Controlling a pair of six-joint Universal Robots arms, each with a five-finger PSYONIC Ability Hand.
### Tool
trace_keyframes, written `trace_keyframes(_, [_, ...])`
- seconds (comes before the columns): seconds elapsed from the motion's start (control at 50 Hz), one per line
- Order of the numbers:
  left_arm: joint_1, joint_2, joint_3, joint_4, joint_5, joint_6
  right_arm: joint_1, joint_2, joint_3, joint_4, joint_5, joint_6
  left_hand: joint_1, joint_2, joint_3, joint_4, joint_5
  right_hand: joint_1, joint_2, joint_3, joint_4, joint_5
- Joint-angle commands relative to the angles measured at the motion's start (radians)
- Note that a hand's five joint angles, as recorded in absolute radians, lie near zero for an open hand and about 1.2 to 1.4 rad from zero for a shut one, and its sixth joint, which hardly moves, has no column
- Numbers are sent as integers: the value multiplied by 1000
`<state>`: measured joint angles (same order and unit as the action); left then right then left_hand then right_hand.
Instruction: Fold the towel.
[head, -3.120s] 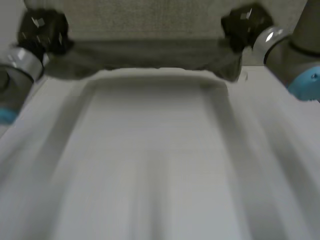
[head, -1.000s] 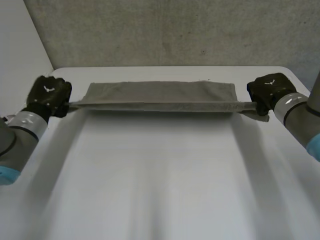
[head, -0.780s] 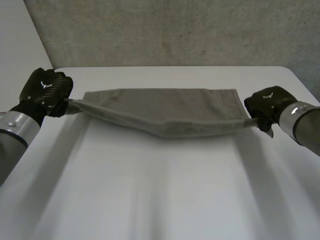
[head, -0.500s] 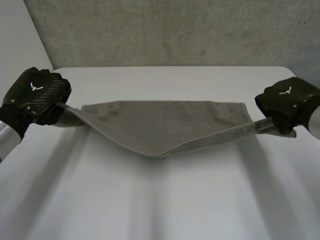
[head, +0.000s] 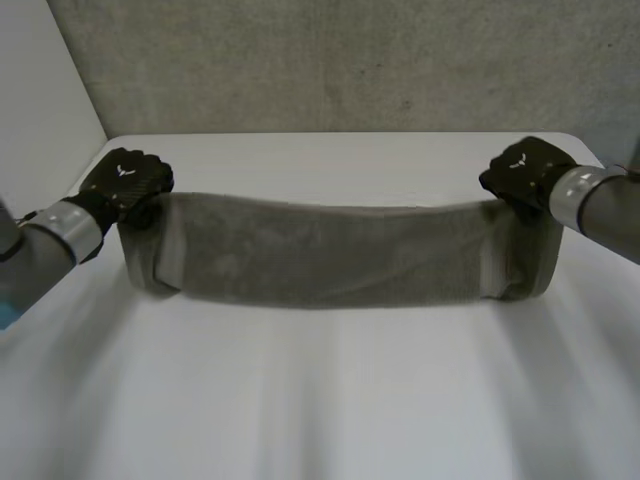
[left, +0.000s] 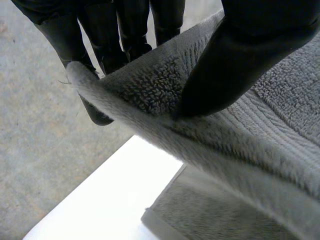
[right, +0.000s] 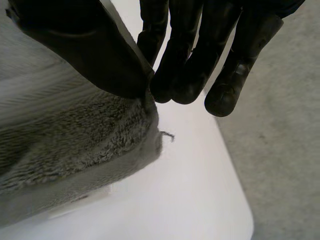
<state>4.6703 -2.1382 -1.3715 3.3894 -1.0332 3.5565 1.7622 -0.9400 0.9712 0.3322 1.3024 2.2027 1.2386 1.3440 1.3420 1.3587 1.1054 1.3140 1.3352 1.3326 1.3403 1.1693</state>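
in the left wrist view the left hand (left: 245, 60) pinches one corner of the towel (left: 150, 87). its thumb lies flat on the cloth's upper face. its fingers (left: 127, 35) are straight and close together behind the edge, so the terry is squeezed between them. the thick hem of the corner pokes out just past the fingertips. beneath the lifted corner another layer of the towel lies lower, next to the white table (left: 100, 200).

in the right wrist view the right hand (right: 85, 45) has the opposite corner. the thumb presses down on the cloth and meets the nearest fingers (right: 185, 65), with the corner's edge nipped between them. the fingers are straight and side by side, and the outermost stands a little apart from the rest. a short loose thread (right: 167, 134) sticks out of the corner just under the fingertips.

in the head view the towel spans the gap between the two hands as a long grey band. its top edge is held at each end and dips slightly in the middle. at both ends, just below the hands, a lighter strip of cloth shows. the lower part looks to rest on the table, about midway across it, though i cannot tell how much touches. the left arm (head: 60, 230) and right arm (head: 600, 205) reach in from either side. a rough grey wall (head: 350, 60) stands behind the table's far edge.
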Motion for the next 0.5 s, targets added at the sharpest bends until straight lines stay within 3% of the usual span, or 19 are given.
trace_keyframes(0.02, [-21, -172, 223, -45, -53, -1, 17, 148, -149, -110, 46, 0, 158, 52, 54, 38, 116, 82, 61, 64, 56, 52])
trace_keyframes(0.28, [-50, -433, 540, -70, -103, -1, 48, 487, -523, -176, 120, -4, 158, 52, 54, 38, 116, 82, 61, 64, 56, 52])
trace_keyframes(0.5, [-64, -526, 640, -68, -154, -1, 51, 609, -661, -183, 135, -4, 158, 52, 54, 38, 116, 82, 61, 64, 56, 52])
